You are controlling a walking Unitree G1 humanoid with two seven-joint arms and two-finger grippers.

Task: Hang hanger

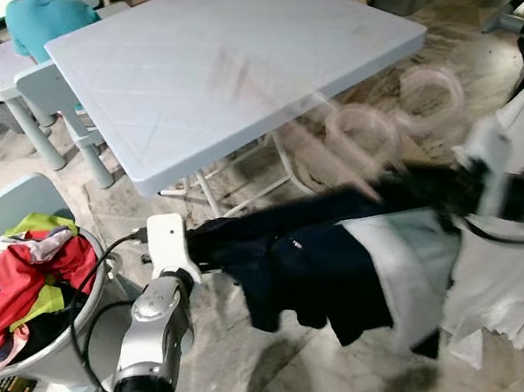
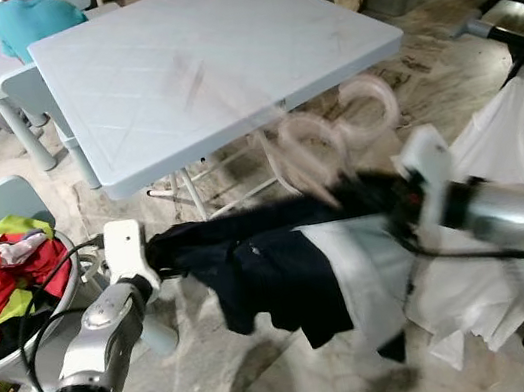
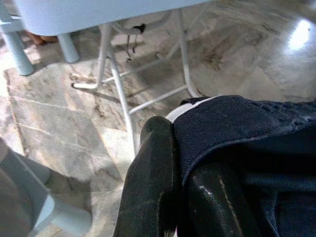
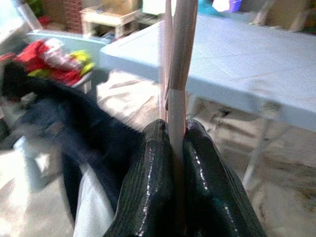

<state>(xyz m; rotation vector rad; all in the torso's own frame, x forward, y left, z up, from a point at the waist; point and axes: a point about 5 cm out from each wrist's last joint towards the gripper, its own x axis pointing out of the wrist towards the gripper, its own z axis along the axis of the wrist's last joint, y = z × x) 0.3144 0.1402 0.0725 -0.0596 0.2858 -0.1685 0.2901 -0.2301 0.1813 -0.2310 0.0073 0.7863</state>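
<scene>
The left gripper pinches one end of a dark navy garment, while the right gripper is clamped on the pale pink hanger, so the cloth hangs stretched between the two arms above the marble floor. To the robot's left a basket holds red and green clothes, and white laundry hangs at its right. Beyond stands a light blue folding table, with a person seated past its far left corner
</scene>
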